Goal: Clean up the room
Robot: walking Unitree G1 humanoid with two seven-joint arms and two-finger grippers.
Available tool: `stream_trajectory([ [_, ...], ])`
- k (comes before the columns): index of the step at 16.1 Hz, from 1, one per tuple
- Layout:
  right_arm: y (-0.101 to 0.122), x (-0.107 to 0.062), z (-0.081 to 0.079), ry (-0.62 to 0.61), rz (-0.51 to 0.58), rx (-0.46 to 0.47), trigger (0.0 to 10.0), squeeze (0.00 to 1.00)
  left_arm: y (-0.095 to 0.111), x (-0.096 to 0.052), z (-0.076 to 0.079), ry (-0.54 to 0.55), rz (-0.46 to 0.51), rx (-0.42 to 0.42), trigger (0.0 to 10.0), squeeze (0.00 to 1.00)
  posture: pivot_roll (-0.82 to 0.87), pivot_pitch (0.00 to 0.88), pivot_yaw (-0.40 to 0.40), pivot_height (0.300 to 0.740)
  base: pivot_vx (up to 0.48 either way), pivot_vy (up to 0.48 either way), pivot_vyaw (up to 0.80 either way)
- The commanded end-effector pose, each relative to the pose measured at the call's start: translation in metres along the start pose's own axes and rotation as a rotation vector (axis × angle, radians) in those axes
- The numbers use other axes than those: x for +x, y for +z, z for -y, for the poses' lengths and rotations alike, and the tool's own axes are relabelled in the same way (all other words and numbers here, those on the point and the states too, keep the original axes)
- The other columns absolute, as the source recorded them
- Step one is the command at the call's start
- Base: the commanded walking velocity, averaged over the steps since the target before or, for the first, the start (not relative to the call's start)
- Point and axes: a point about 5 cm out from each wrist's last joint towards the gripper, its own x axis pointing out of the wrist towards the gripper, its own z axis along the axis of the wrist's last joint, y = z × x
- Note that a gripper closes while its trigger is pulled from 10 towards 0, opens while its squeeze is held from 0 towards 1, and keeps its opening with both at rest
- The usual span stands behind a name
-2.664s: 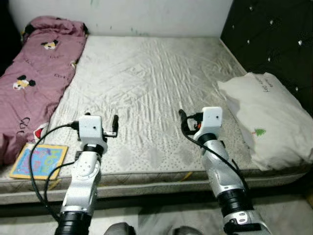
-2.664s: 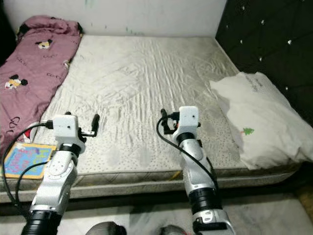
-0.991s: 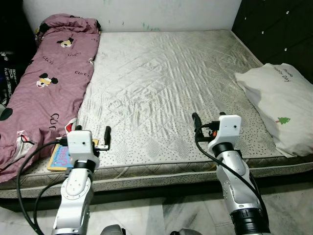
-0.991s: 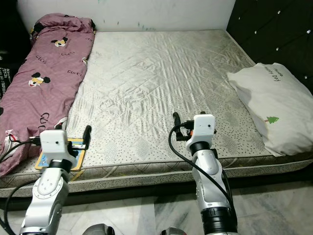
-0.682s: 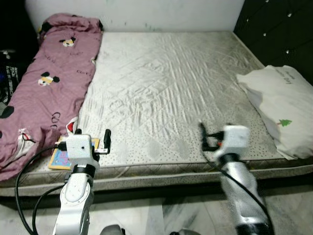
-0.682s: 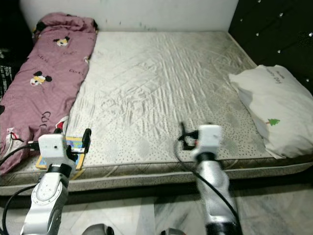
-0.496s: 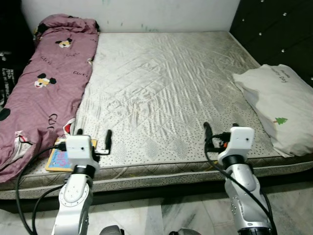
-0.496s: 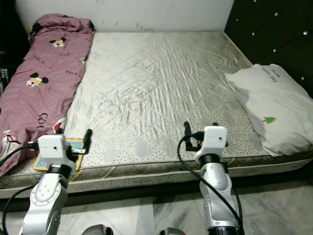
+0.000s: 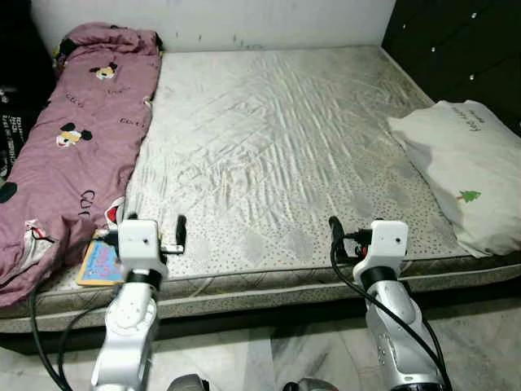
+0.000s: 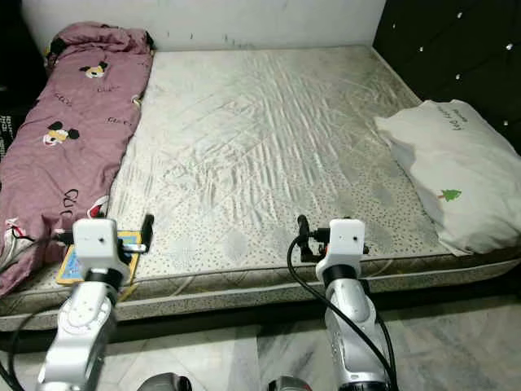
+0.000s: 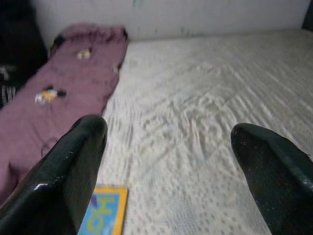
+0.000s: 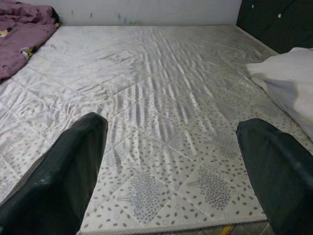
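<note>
A colourful picture book (image 9: 98, 262) lies flat at the mattress's front left corner, partly under the edge of a pink cartoon-print blanket (image 9: 65, 138). My left gripper (image 9: 153, 226) hovers at the front edge of the bed just right of the book, open and empty; the left wrist view shows the book (image 11: 104, 213) by one finger (image 11: 68, 176). My right gripper (image 9: 356, 236) is open and empty over the mattress's front edge, right of centre. A white pillow (image 9: 460, 171) rests at the right side.
The bare quilted mattress (image 9: 269, 130) spreads ahead to a white wall. A black tufted headboard (image 9: 464, 49) rises on the right. Something dark with white lettering (image 9: 10, 106) stands left of the bed. Marble floor (image 9: 269, 362) lies under my arms.
The camera pulled back and shifted, so more of the bed and floor shows. Both grippers now sit nearer the mattress's front edge, still open and empty. The book, blanket and pillow stayed put.
</note>
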Motion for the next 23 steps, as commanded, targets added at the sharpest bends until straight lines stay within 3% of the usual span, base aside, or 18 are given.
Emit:
stream_trajectory([
  [1, 0.006, 0.002, -0.004, 0.018, 0.014, -0.006, 10.0, 0.00, -0.002, -0.007, 0.007, -0.046, -0.041, 0.010, 10.0, 0.00, 0.02, 0.059, -0.004, 0.740, 0.000, 0.000, 0.00],
  [3, 0.005, 0.003, -0.005, 0.026, 0.010, -0.004, 10.0, 0.00, -0.007, -0.012, 0.010, -0.078, -0.065, -0.013, 10.0, 0.00, 0.02, 0.058, -0.007, 0.740, 0.000, 0.000, 0.00],
  [4, 0.006, 0.004, -0.006, 0.032, 0.014, -0.007, 10.0, 0.00, -0.005, -0.012, 0.004, -0.036, -0.051, -0.023, 10.0, 0.00, 0.02, 0.057, -0.011, 0.740, 0.000, 0.000, 0.00],
  [5, 0.006, 0.005, -0.006, 0.036, 0.018, -0.008, 10.0, 0.00, -0.004, -0.013, -0.008, 0.078, -0.030, -0.006, 10.0, 0.00, 0.02, 0.054, -0.018, 0.740, 0.000, 0.000, 0.00],
  [16, 0.006, 0.007, -0.009, 0.038, 0.007, -0.003, 10.0, 0.00, 0.000, -0.006, -0.002, 0.015, -0.032, -0.048, 10.0, 0.00, 0.02, 0.056, -0.012, 0.740, 0.000, 0.000, 0.00],
  [23, 0.007, 0.009, -0.009, 0.034, 0.003, -0.002, 10.0, 0.00, 0.001, -0.004, -0.003, 0.011, -0.032, -0.053, 10.0, 0.00, 0.02, 0.059, -0.009, 0.740, 0.260, 0.000, 0.00],
])
